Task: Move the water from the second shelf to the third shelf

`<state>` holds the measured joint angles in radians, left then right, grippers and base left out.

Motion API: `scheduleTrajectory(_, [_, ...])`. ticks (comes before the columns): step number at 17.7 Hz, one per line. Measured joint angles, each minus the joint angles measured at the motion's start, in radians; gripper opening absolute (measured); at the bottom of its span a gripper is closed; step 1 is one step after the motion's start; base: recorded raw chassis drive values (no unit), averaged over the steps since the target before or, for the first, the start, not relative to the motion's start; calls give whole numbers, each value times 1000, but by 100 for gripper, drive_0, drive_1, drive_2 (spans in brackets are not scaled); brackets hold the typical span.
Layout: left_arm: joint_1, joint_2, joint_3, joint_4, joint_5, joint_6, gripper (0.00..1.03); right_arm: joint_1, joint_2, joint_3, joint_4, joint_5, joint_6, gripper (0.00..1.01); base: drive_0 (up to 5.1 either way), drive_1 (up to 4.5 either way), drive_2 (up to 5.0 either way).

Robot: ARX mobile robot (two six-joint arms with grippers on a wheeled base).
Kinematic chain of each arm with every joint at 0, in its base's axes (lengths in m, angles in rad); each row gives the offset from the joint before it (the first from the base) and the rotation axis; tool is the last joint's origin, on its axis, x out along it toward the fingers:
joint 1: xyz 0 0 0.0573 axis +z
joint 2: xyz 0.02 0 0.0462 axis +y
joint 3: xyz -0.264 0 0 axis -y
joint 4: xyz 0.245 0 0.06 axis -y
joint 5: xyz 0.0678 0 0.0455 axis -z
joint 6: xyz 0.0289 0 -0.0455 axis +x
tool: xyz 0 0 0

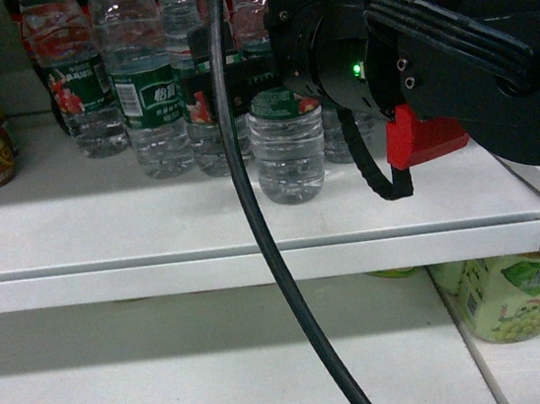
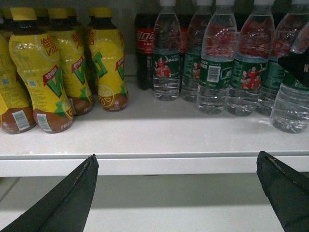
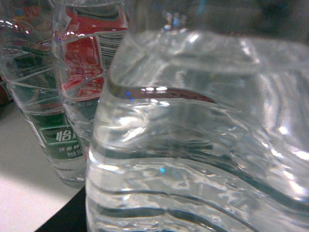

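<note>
A clear ribbed plastic water bottle with a dark green wrap label [image 1: 287, 145] stood at the front of the white metal shelf [image 1: 154, 227], a little ahead of the row of matching clear water bottles [image 1: 152, 98] lined up behind it. The right arm's black gripper [image 1: 233, 72] reached in from the right at label height on that front bottle, and a thick black cable [image 1: 256, 244] hung down across the middle of the head view. In the right wrist view the bottle's ribbed wall filled nearly the whole picture, pressed close against the camera, with two labelled neighbours just beside it on the left. The fingers seemed to sit either side of the bottle, but whether they were clamped on it could not be told from these views.

The left gripper [image 2: 176, 193] hung below the shelf edge, well apart from the bottles, its two dark fingers [image 2: 67, 203] spread wide with nothing between them. Its wrist camera showed yellow-labelled tea bottles with yellow caps [image 2: 53, 72] grouped on the left of the same shelf, a dark cola bottle with a red label [image 2: 144, 48] behind them, and the water bottles to the right. On the lower shelf stood pale green drink bottles [image 1: 517, 299].
</note>
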<state>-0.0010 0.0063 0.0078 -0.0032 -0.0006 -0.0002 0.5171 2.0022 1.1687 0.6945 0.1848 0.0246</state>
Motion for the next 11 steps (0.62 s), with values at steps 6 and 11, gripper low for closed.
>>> scheduleTrajectory(6, [0, 0, 0, 0, 0, 0, 98, 8, -8, -19, 31, 3, 3, 44, 0, 0, 0])
scheduleTrajectory(11, [0, 0, 0, 0, 0, 0, 98, 34, -127, -190, 71, -18, 8, 44, 0, 0, 0])
